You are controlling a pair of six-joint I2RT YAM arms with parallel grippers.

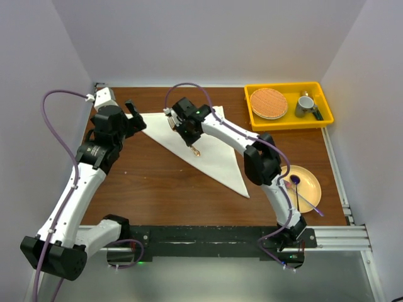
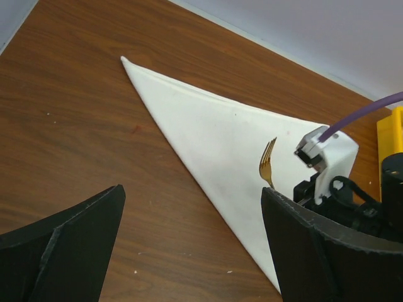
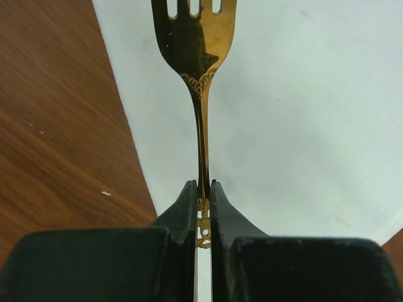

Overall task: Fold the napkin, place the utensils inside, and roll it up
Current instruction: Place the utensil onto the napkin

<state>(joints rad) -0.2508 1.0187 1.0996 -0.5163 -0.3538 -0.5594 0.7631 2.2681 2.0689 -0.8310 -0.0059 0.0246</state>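
Observation:
The off-white napkin lies folded into a long triangle on the brown table, and also shows in the left wrist view and the right wrist view. My right gripper is shut on the handle end of the gold fork, over the napkin's far half. In the right wrist view the fingers pinch the ornate handle and the fork points away over the cloth. My left gripper is open and empty at the napkin's far left corner; its wrist view shows the fork.
A yellow tray at the far right holds a round woven mat and a mug. A yellow plate at the right carries a silver-handled utensil with a purple end. White walls enclose the table.

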